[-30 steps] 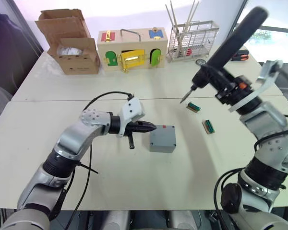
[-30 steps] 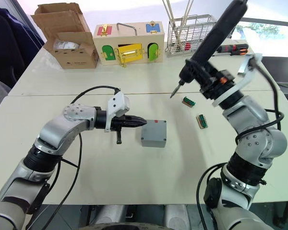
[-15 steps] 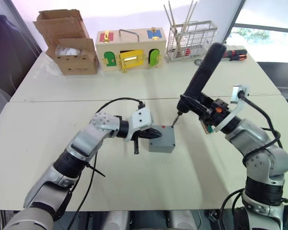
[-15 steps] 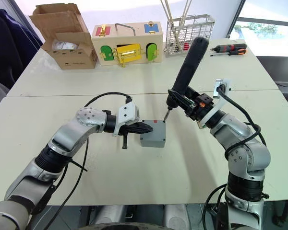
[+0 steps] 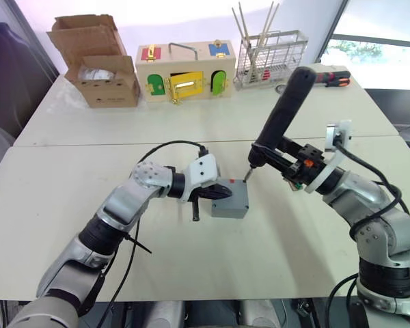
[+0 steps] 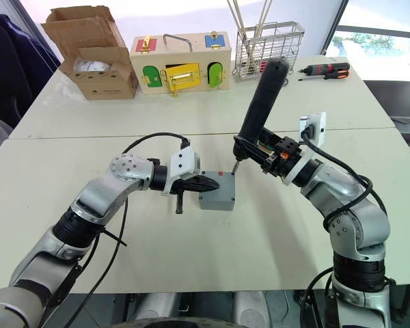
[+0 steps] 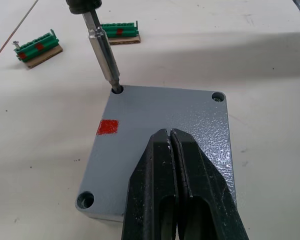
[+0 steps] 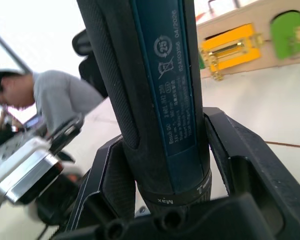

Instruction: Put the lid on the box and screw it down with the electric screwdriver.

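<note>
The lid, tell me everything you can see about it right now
The lid is a flat, square, grey cover with a speckled, plastic-looking surface and a small red mark. It sits flat on the box, on the white table. Three round corner screw holes are visible. The electric screwdriver, held tilted by the right gripper, has its metal bit in the corner hole nearest the red mark. The left gripper, jaws shut, presses its tip on the lid.

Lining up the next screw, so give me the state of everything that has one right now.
lid: seated on the box, red mark up.
box: closed by the lid.
electric screwdriver: tilted, bit in a corner screw hole.
left gripper: shut, pressing on the lid.
right gripper: shut on the electric screwdriver.
cardboard box: flaps open.
</note>
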